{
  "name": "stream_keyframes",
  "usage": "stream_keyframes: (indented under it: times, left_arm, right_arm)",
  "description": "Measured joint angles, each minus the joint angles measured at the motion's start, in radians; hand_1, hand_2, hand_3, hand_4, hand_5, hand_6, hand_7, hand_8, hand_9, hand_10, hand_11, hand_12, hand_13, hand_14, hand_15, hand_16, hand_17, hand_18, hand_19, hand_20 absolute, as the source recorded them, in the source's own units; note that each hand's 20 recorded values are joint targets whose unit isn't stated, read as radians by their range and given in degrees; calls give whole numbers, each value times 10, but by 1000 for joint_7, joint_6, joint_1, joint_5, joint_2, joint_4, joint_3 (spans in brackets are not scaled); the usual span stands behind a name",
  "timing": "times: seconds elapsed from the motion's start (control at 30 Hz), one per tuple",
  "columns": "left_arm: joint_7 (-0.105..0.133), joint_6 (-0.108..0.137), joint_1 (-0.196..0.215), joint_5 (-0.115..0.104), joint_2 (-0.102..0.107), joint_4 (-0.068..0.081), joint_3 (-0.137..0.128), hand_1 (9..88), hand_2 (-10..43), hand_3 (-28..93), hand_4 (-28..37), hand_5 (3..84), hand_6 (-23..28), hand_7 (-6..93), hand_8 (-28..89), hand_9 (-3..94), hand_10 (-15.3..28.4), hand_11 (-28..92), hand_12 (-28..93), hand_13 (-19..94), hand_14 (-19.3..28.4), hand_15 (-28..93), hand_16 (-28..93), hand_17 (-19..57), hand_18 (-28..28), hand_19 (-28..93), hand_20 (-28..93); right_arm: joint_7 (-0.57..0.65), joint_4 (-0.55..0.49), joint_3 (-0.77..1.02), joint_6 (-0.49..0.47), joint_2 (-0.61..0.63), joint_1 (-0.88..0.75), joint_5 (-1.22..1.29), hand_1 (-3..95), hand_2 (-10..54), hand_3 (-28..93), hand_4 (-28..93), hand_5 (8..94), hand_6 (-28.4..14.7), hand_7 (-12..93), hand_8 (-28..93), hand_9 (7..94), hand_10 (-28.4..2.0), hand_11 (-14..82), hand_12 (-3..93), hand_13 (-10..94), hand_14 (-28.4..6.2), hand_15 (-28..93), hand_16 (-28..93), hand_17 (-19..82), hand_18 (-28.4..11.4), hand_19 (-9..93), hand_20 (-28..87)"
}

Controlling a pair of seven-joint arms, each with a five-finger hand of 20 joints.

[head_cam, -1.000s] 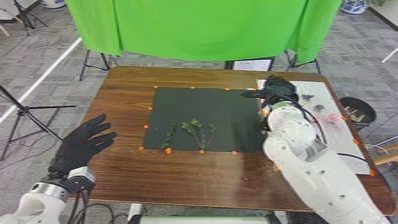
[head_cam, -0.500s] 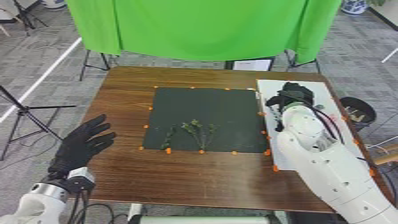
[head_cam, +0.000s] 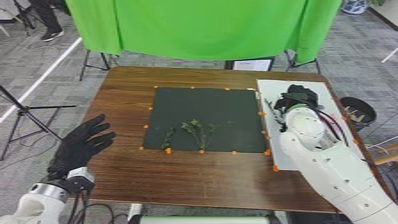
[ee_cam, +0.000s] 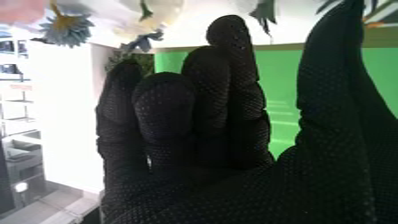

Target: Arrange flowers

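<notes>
Mid-frame, a brown counter [head_cam: 187,180] carries a black mat [head_cam: 200,100] and, rightward, a white board [head_cam: 284,161].
Left robot hand [head_cam: 82,145], lower left, open; right robot hand [head_cam: 299,95], over the board, unclenched; black bin [head_cam: 365,111] at right; green sprigs [head_cam: 195,127] low on the mat, between hands; blue-grey flower [ee_cam: 67,32] near the right one.

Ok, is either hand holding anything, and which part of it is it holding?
Nothing is held: the right hand is open, with nothing between thumb and fingers, and the left hand is open and empty too.
</notes>
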Motion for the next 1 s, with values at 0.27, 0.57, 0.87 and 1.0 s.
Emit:
stream_keyframes:
  times: [0.27, 0.57, 0.87, 1.0]
  left_arm:
    - [-2, 0, -1, 0, -3, 1, 1, 255, -36, 721, -282, 304, 57, 223, -122, 251, 134, 284, 148, 233, 179, 421, -47, -75, 225, 469, 57]
    - [-2, 0, -2, 0, -4, 1, 2, 254, -36, 722, -283, 306, 58, 221, -121, 253, 134, 284, 147, 233, 179, 421, -48, -75, 225, 470, 57]
    - [-2, -1, -3, 0, -7, 1, 2, 254, -36, 723, -283, 306, 57, 221, -121, 254, 135, 285, 147, 233, 179, 422, -48, -75, 225, 470, 56]
    - [-3, -1, -3, 0, -7, 1, 2, 254, -36, 722, -283, 306, 57, 222, -121, 254, 134, 285, 147, 233, 179, 422, -48, -75, 225, 470, 56]
  right_arm:
    - [-8, 18, -4, -4, -1, -4, -10, 415, -95, 728, -282, 676, -4, 465, 135, 721, -105, 587, 397, 708, -83, 794, 298, 309, -186, 795, 336]
    - [-54, 34, -1, -3, -1, -17, -9, 524, -95, 686, -283, 741, 15, 452, 119, 791, -86, 569, 429, 748, -67, 805, 315, 338, -172, 808, 350]
    - [-138, 11, 45, 30, 6, -55, 49, 411, -81, 877, -214, 678, 7, 547, 253, 776, -91, 653, 494, 745, -75, 877, 325, 336, -175, 808, 389]
    - [-147, 2, 42, 135, 14, -79, 58, 374, -59, 894, -163, 656, -1, 611, 270, 775, -94, 695, 477, 746, -79, 902, 325, 337, -176, 816, 392]
